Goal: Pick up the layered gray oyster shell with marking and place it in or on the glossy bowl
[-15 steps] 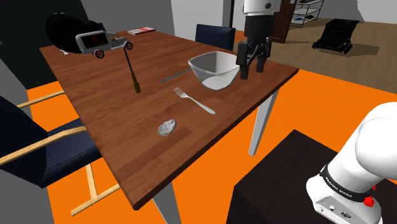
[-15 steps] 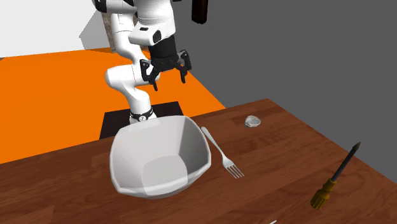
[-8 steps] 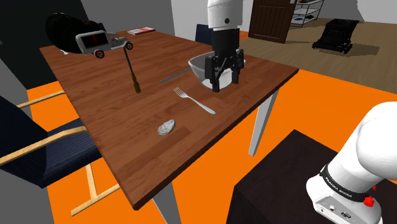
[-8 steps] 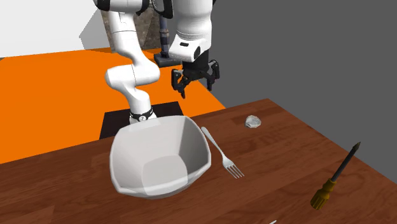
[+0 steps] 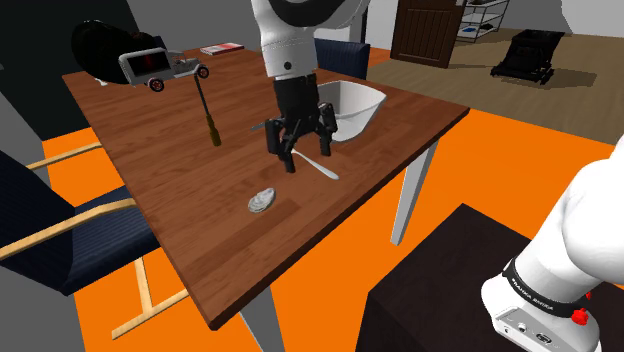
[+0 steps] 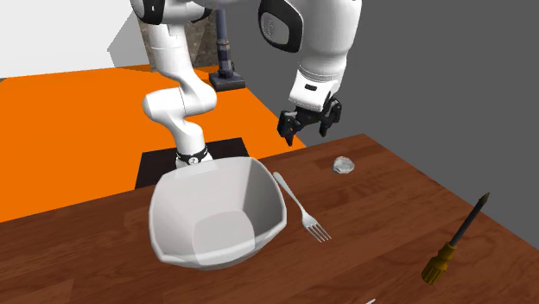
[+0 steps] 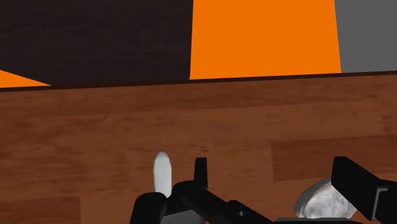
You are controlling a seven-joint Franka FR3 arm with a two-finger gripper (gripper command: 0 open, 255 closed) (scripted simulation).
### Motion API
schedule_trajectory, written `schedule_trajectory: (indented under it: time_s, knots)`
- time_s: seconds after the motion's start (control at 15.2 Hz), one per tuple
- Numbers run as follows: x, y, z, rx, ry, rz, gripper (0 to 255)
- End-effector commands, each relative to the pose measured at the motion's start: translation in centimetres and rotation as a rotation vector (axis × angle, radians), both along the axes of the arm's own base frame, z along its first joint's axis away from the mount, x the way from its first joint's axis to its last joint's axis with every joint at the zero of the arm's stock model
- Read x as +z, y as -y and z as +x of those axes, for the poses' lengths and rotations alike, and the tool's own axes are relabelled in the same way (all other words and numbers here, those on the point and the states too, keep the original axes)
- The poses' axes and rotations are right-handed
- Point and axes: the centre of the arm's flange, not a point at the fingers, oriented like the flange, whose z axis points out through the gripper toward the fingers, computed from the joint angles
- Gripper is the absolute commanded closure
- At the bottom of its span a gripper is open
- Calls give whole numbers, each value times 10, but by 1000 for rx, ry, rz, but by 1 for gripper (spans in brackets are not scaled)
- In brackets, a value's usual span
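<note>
The gray oyster shell [image 5: 262, 201] lies on the wooden table [image 5: 150, 150] near its front edge, also seen as a small gray lump [image 6: 344, 164]. A glossy white bowl [image 5: 352, 104] [image 6: 216, 212] stands further back. My gripper [image 5: 298, 153] [image 6: 308, 129] hangs open above the table, over the fork [image 5: 322, 165], between the bowl and the shell. In the wrist view the shell [image 7: 323, 201] shows close to one finger of the open gripper [image 7: 277, 191], not touched. Nothing is held.
The fork [image 6: 301, 205] lies beside the bowl, its tines end [image 7: 162, 172] under the hand. A screwdriver [image 5: 207, 115], a toy car [image 5: 165, 68], a black object [image 5: 100, 45] and a book [image 5: 222, 48] occupy the far side. Blue chairs [image 5: 60, 240] stand at the table.
The arm swung from beside the bowl, across it, toward the shoulder view's left and lower, ending over the fork nearer the shell. The fingers stayed apart.
</note>
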Motion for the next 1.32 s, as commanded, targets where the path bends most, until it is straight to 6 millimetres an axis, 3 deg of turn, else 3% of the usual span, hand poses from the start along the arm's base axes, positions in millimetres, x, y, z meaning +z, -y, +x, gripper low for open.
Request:
schedule_trajectory:
  time_s: [0.0,0.4,0.86,1.25]
  knots:
    - [-9,-26,12,-4,-25,-5,0]
    - [-40,-94,42,-10,-92,-19,0]
    - [-74,-96,29,-10,-92,-19,0]
    - [-77,-96,27,-10,-92,-19,0]
